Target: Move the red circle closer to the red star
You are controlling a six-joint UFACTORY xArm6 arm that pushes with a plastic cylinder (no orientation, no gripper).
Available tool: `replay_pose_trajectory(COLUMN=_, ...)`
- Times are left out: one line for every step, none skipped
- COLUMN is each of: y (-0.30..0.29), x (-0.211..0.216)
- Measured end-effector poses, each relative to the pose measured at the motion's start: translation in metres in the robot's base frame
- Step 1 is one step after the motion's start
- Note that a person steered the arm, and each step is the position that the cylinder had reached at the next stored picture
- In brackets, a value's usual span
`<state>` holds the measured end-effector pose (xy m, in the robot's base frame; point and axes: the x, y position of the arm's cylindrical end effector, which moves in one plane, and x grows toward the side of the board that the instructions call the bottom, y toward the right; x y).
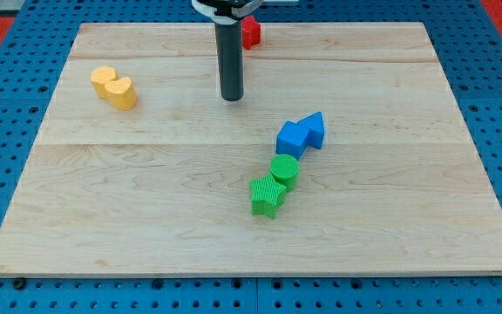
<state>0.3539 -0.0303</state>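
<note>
My tip [232, 98], a bare rod grasping nothing, stands just below a half-hidden red plastic block [250, 33], perhaps the circle; circle behind it before pushing.

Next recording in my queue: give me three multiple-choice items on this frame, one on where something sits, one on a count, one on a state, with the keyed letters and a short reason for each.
1. Where do the yellow blocks sit on the board?
A. near the view's top left
B. near the view's bottom right
C. at the centre

2. How many green blocks show?
A. one
B. two
C. four

3. Is my tip touching any block?
A. yes, a blue block
B. yes, a green block
C. no, it stands apart from all that show

Answers:
1 A: the yellow pair lies by the upper left corner.
2 B: a green circle and a green star-like block lie touching, just below the two blue blocks.
3 C: bare wood surrounds the tip; the only red block in view sits behind the rod at the view's top, partly hidden, shape unclear.
</note>
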Motion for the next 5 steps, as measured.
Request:
replay_pose_trajectory(y=0.000, x=-0.013)
replay_pose_trajectory(y=0.000, x=-0.029)
replay_pose_trajectory(y=-0.001, x=-0.044)
replay_pose_trajectory(y=-0.003, x=-0.066)
replay_pose_trajectory(y=-0.003, x=-0.074)
